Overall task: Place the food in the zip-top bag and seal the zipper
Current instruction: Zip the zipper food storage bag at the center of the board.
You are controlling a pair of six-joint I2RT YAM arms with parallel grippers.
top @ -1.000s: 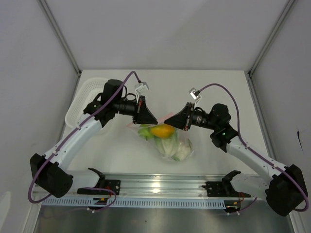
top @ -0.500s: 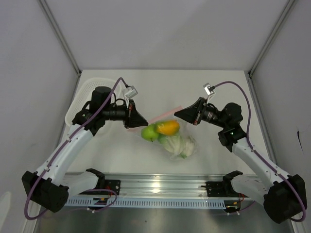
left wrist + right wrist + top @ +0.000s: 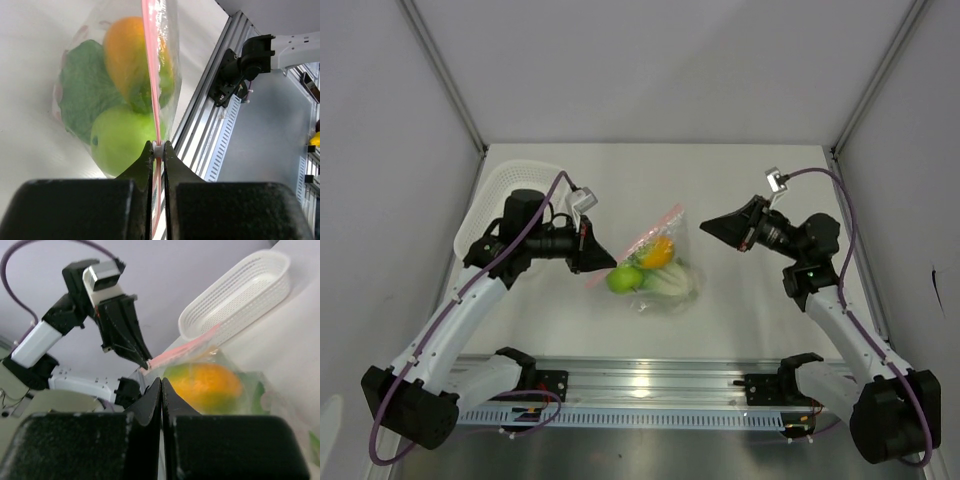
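Note:
The clear zip-top bag (image 3: 672,292) lies mid-table with the green apple (image 3: 623,279), the orange fruit (image 3: 657,252) and the leafy cabbage (image 3: 672,281) inside; the cauliflower piece is not distinguishable. Its pink zipper (image 3: 642,243) runs diagonally up to the right. My left gripper (image 3: 611,268) is shut on the zipper's lower-left end; the left wrist view shows its tips (image 3: 157,148) pinching the strip (image 3: 151,60) at a small white piece, with the apple (image 3: 122,145) and orange (image 3: 130,50) beyond. My right gripper (image 3: 706,226) is shut and empty, off to the bag's right; its wrist view (image 3: 161,381) shows the orange (image 3: 207,387) ahead.
A white mesh basket (image 3: 500,190) stands at the far left, behind my left arm, and also shows in the right wrist view (image 3: 235,295). The aluminium rail (image 3: 640,385) runs along the near edge. White walls close in the table.
The grippers have moved apart from the middle. The right gripper has come off the bag and drawn back to the right. The bag has shifted with the left gripper still holding the zipper.

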